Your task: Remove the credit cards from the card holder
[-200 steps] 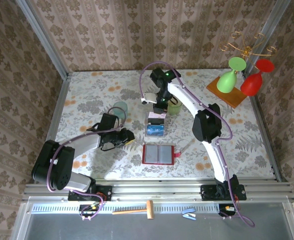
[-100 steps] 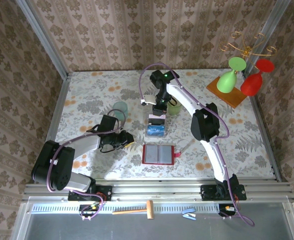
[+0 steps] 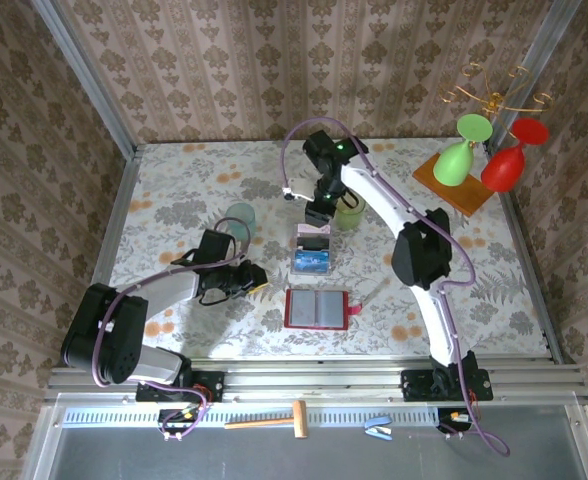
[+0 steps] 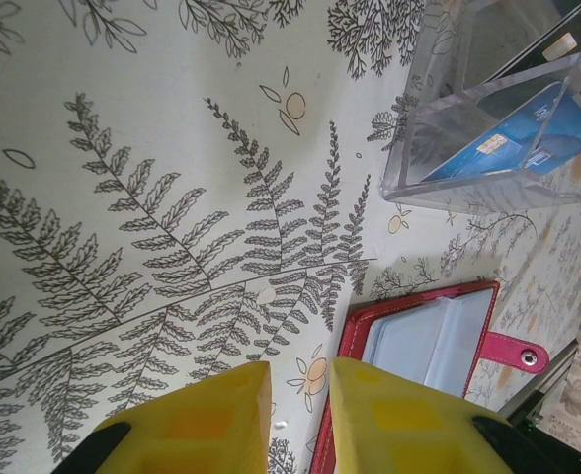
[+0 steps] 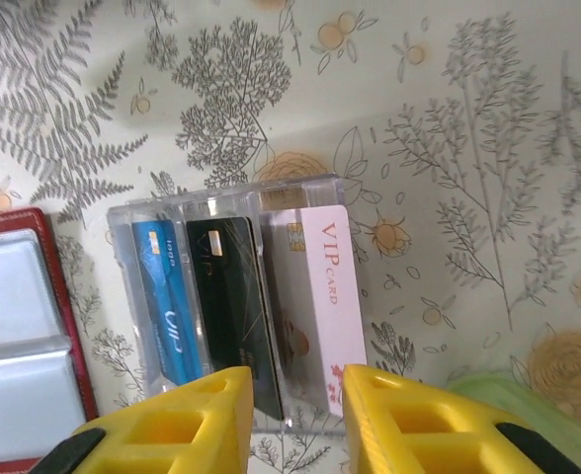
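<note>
Three credit cards [image 5: 233, 306] directly beneath the parted right gripper [image 5: 295, 390]

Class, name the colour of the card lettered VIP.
The VIP card is pale pink with red lettering; the right wrist view shows it best.

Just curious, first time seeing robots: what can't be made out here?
Right wrist view: card holder cut off by the left edge.
Left wrist view: clear box cut off by the top edge.
Top view: right gripper overlaps the box's far end; credit cards too small to read.
</note>
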`<state>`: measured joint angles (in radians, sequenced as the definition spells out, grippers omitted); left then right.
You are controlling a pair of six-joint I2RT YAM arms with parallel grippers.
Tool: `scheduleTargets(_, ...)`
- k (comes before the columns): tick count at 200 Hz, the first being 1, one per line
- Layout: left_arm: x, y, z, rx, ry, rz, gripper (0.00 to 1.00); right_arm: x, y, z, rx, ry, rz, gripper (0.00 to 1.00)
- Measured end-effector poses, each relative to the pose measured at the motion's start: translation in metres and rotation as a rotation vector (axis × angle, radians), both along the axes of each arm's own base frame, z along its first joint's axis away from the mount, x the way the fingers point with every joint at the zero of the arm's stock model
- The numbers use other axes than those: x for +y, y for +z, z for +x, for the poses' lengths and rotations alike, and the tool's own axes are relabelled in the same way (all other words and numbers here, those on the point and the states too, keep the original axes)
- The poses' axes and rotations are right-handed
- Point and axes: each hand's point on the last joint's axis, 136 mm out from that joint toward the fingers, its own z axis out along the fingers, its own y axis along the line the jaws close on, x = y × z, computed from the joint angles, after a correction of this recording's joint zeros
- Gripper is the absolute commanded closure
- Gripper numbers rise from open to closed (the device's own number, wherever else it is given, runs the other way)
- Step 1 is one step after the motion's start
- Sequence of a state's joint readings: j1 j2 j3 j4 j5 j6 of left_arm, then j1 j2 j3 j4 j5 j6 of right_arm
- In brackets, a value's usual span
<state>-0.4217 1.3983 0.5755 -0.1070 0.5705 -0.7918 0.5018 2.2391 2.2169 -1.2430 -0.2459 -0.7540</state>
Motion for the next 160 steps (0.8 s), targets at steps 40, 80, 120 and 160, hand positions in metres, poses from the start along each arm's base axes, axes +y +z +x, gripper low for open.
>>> scheduleTargets(40, -0.003, 0.002, 0.001, -0.007, -0.009, -0.017, 0.76, -0.006, 0.012, -0.019, -0.026, -0.127, 0.048, 0.66)
scheduleTargets(80, -0.012, 0.002, 0.000, -0.020, -0.035, -0.027, 0.76, -0.006, 0.003, -0.042, 0.000, -0.306, 0.110, 0.66)
scheduleTargets(120, -0.031, 0.000, -0.014, -0.015, -0.090, -0.031, 0.76, -0.001, -0.004, -0.069, 0.042, -0.482, 0.187, 0.68)
scheduleTargets(160, -0.046, -0.005, -0.025, -0.005, -0.127, -0.025, 0.74, 0.004, -0.017, -0.095, 0.118, -0.661, 0.248, 0.71)
